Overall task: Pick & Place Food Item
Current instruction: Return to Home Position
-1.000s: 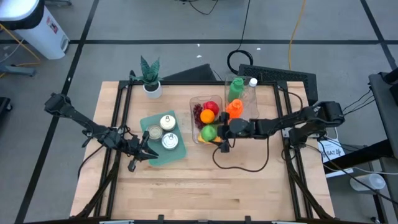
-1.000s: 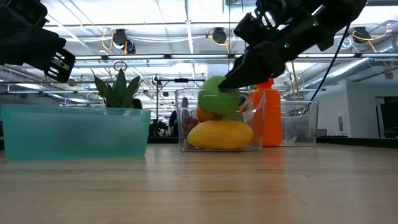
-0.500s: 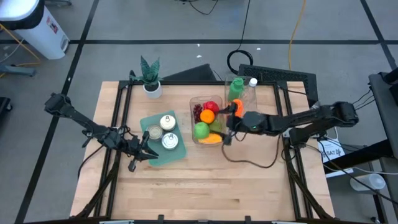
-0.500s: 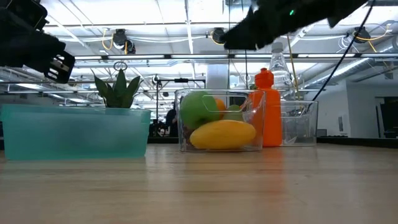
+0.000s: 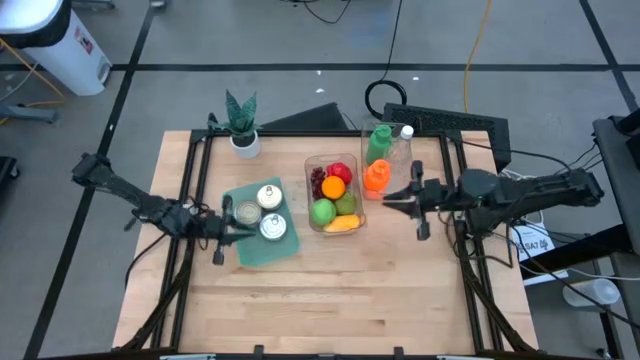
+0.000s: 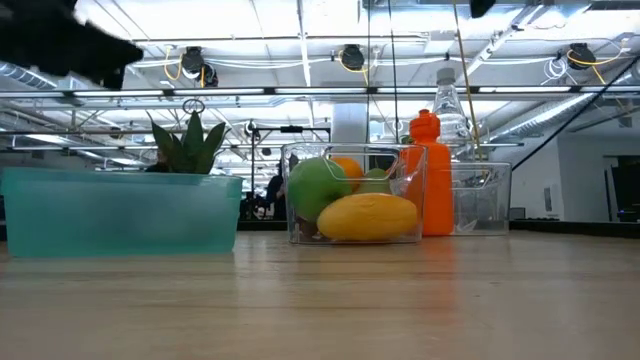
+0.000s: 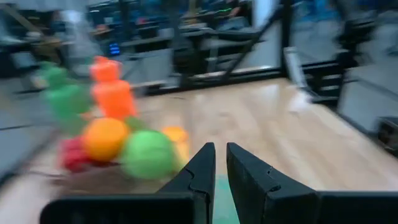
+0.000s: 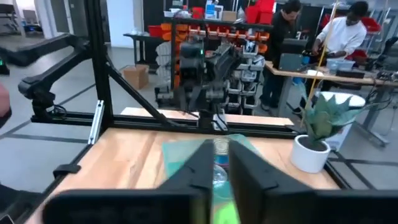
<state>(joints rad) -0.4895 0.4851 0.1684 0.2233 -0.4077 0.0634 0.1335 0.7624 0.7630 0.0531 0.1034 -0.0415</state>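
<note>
Evidently both arms outstretched toward the table's middle, right gripper (image 8: 219,150) and left gripper (image 7: 220,150) closed, empty.

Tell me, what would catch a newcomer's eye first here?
Probably the clear bin in the middle, packed with bright fruit: a green apple, an orange and a yellow fruit. An orange bottle stands beside it, and a teal tray holding cans lies to the left. The left gripper hangs over the tray, the right gripper right of the bin.
</note>
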